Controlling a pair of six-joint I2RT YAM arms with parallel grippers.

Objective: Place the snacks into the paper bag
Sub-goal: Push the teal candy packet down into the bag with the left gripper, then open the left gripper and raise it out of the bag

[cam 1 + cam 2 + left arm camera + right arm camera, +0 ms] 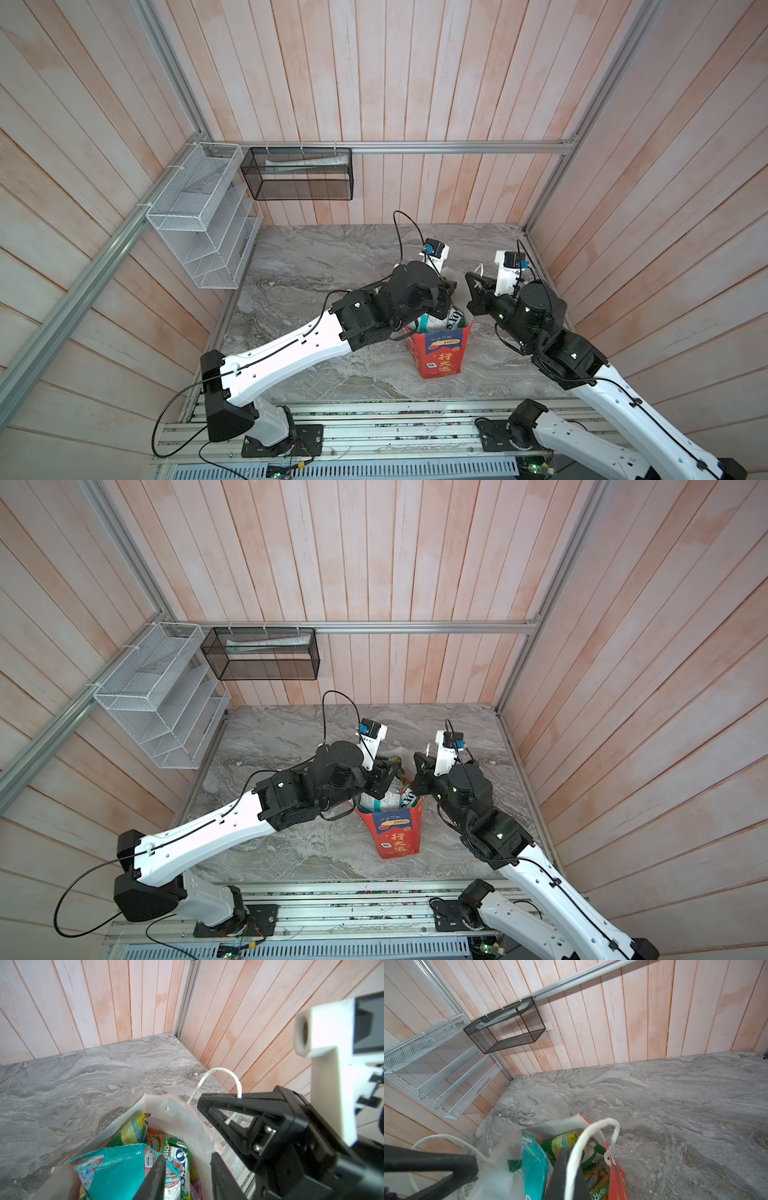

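The paper bag [439, 357] stands upright on the marble tabletop [316, 266] between the two arms, its mouth crowded with snacks [180, 1159]. None shows loose on the visible table, so the task looks close to done. The left gripper [188, 1156] hangs over the mouth with its jaws parted and nothing pinched between them. A teal pouch [116, 1167] stands on end beside one finger, a position that suits letting a pouch drop in. The right gripper [200, 1104] reaches to the bag's right-hand rim with its jaws pressed together, probably to steady the bag and keep the mouth wide. Whether it nips the paper or the white cord handle [226, 1072] that loops about its tip cannot be told. Both top views hide the jaws under the wrists and show mainly the bag's red front. The left wrist view gives the gap between the fingers, while the right wrist view adds a green pouch [593, 1157] behind the teal one.
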